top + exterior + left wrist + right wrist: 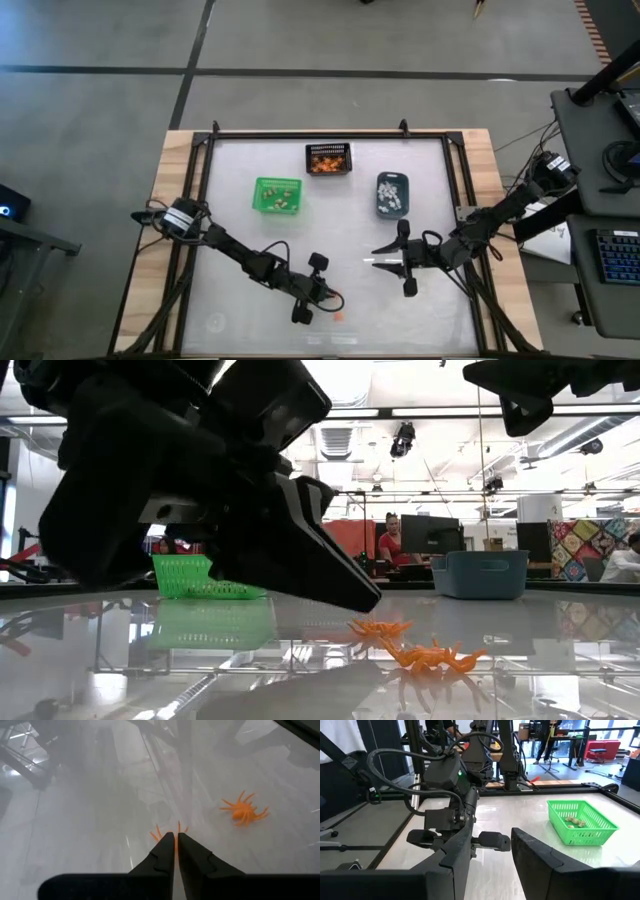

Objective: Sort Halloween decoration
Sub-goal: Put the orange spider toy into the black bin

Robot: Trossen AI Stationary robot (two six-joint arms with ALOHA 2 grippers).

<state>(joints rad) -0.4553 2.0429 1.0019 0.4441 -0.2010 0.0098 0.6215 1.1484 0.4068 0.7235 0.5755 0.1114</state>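
light: bright overhead strips | glare: glossy table (560, 660) reflections | blur: near arm, low view

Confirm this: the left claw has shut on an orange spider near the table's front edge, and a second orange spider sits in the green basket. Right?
Not quite. The second orange spider lies loose on the table beside the left claw, as the left wrist view shows, not in the green basket. The left claw is shut with nothing between its fingers; the first spider lies on the table just beyond its tips.

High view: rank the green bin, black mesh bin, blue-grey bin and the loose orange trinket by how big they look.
1. green bin, largest.
2. black mesh bin, slightly smaller; close enough that the order is unsure.
3. blue-grey bin, narrower.
4. orange trinket, by far the smallest, a speck beside the left gripper.
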